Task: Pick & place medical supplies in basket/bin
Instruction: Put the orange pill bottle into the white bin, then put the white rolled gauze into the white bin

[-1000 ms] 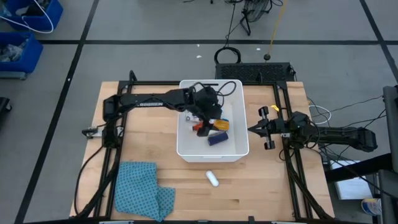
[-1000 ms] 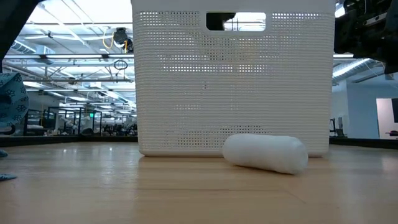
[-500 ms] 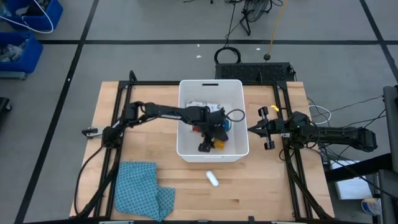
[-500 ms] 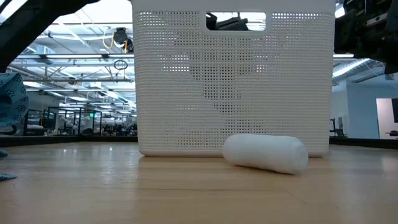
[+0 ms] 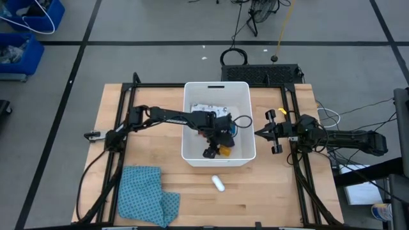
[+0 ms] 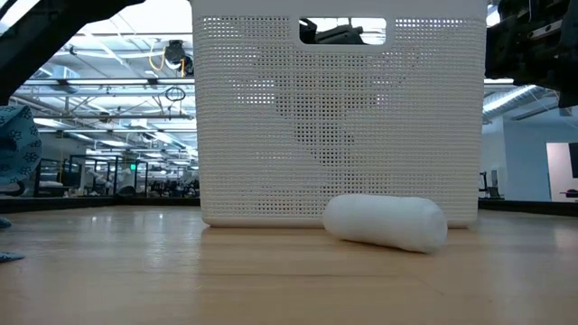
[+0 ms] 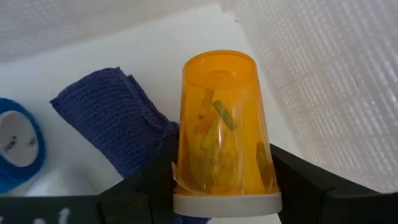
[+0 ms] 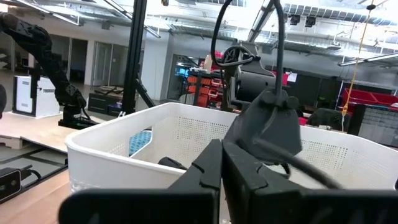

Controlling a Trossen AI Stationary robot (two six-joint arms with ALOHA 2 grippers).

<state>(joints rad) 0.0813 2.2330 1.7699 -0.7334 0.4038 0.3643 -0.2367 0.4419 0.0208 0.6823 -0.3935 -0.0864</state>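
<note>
Reaching into the bin, the left gripper pinches the orange bottle between its two fingers, low near the bin's floor. A dark blue strip lies just beside the bottle, and a blue tape roll is near it. One white cylinder lies on the table in front of the bin. The right gripper, fingers pressed together, waits beside the bin.

Counted: one bin, a few supplies, one cloth, two arms

One white bin holds one orange pill bottle, one dark blue strip, one blue tape roll and one white printed packet; one white cylinder lies near it, one blue cloth near-left.
</note>
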